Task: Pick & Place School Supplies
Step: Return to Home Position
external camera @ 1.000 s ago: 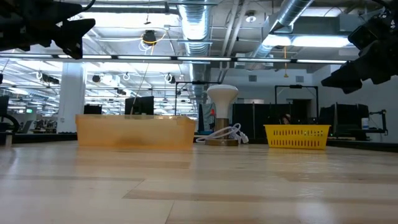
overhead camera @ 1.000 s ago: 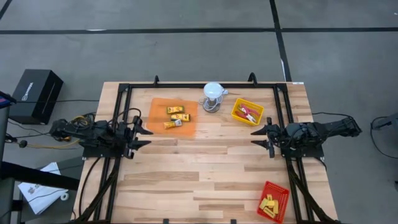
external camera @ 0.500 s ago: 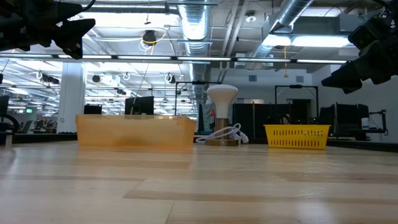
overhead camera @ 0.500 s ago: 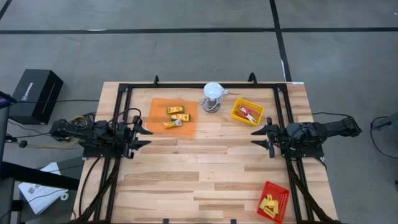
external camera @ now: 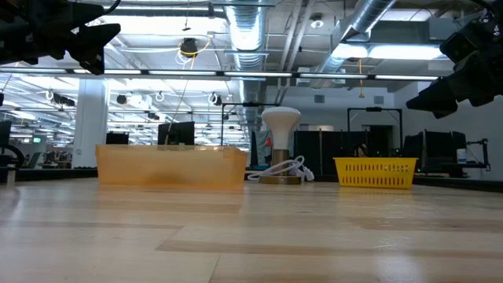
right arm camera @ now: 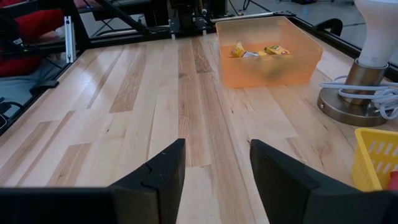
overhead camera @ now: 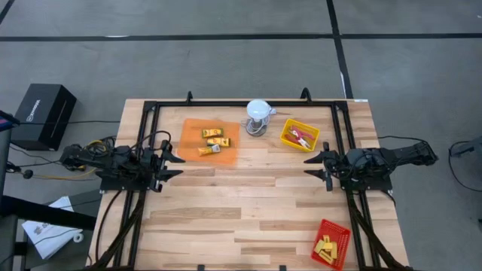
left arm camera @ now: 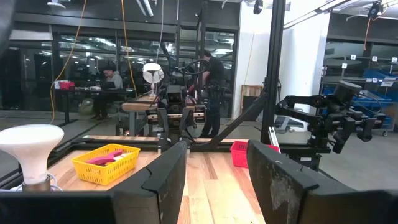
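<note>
High view: my left claw [overhead camera: 178, 165] sat left of centre and my right claw [overhead camera: 309, 166] right of centre, over bare desk [overhead camera: 248, 211]; yellow packets [overhead camera: 213, 141] lay upper middle, scissors [overhead camera: 302, 137] upper right, yellow blocks [overhead camera: 326, 249] lower right. Wrist views: both claws were spread and empty; I judged both arms were already at rest; no writing was legible.

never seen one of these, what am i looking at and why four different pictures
Two dark robot arms sit at a wooden table. One picture looks straight down, one looks level across the tabletop, and two come from cameras on the arms' wrists. The left claw and right claw hang at the table's sides, both open and holding nothing. On the table: an orange tray with yellow packets, a white domed lamp, a yellow basket with red-handled scissor-like tools, and a red basket with yellow blocks.
</note>
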